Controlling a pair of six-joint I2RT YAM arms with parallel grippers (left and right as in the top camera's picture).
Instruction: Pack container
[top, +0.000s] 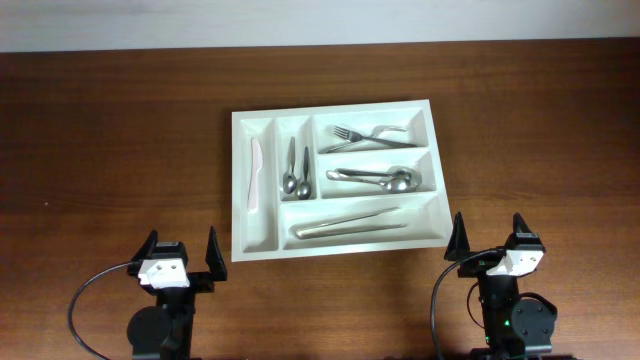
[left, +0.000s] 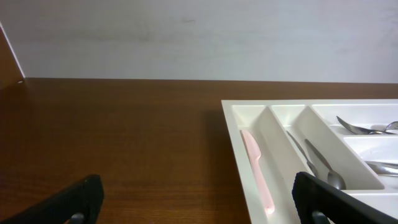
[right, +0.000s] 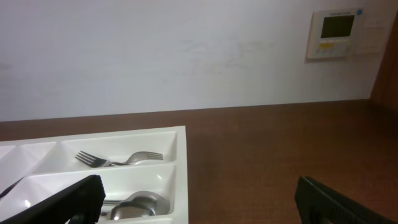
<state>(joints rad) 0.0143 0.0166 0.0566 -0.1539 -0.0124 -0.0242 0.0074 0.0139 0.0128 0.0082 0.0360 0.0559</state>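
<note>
I see the left gripper (top: 182, 241) and right gripper (top: 489, 231) spread wide and empty, each just outside a near corner of the container (top: 240, 185); the table (top: 100, 150) extends either side.

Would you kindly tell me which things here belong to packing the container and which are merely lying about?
Belong to the job: white cutlery tray; forks; large spoons; teaspoons; pink knife; long metal utensil.
Merely there: wall control panel; wooden table.
</note>
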